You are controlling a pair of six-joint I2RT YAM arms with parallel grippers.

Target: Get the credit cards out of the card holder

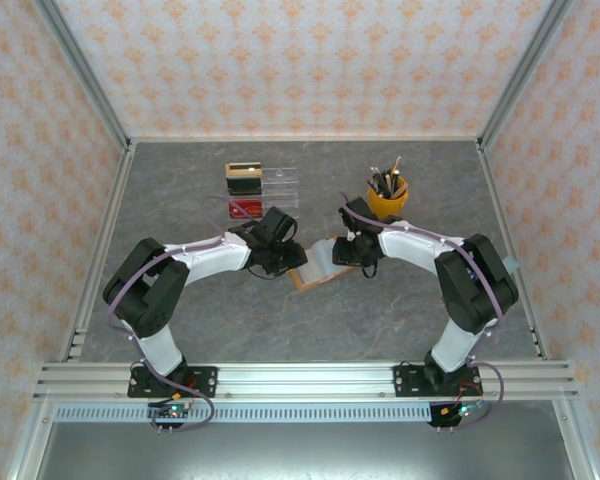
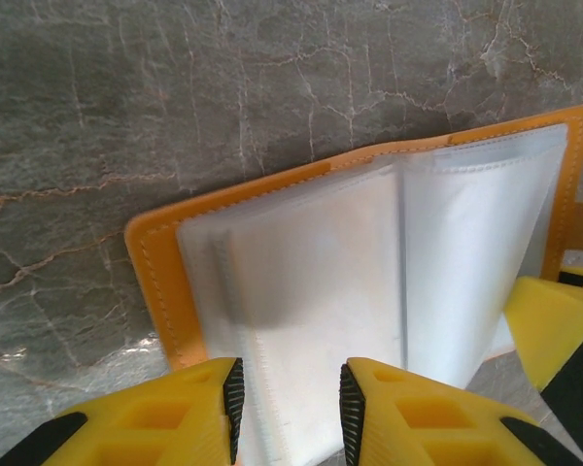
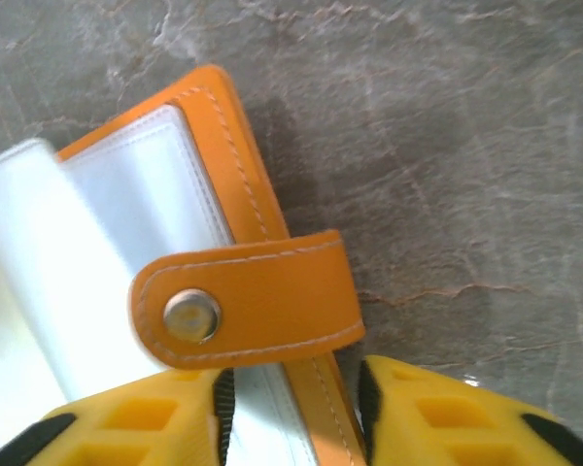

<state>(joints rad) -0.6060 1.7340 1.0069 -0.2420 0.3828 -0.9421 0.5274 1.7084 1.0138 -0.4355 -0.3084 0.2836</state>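
Top cam: the card holder (image 1: 313,275) lies open on the grey worktop (image 1: 180,310), abt mid-worktop, between the two arms. The left tool (image 1: 280,258) is at its left edge and the right tool (image 1: 352,252) at its right edge. From up here I can't tell how either tool stands. Behind the left arm cards (image 1: 244,207) sit one behind the other in the left side of a clear stand (image 1: 282,187). A yellow cup (image 1: 387,200) w/ pens stands behind the right arm, apart from the holder.

Left wrist cam: the holder is open, w/ its orange rim showing along the top and left. The clear sleeves (image 2: 311,262) fan up off the cover. The left tool's fingers (image 2: 175,427) stand apart w/ the near edge of the sleeves in the gap. I can't tell if the pads bite the plastic or just straddle it. A yellow finger of the other arm shows at the right edge, close by the sleeves.

Right wrist cam: I see an orange cover corner. The snap strap (image 3: 253,311) lies across the cover edge onto the sleeves, metal stud facing the cam. The right tool's fingers (image 3: 447,417) are apart, w/ the cover edge and a strip of sleeve running between them. Pinching or not, I can't tell.
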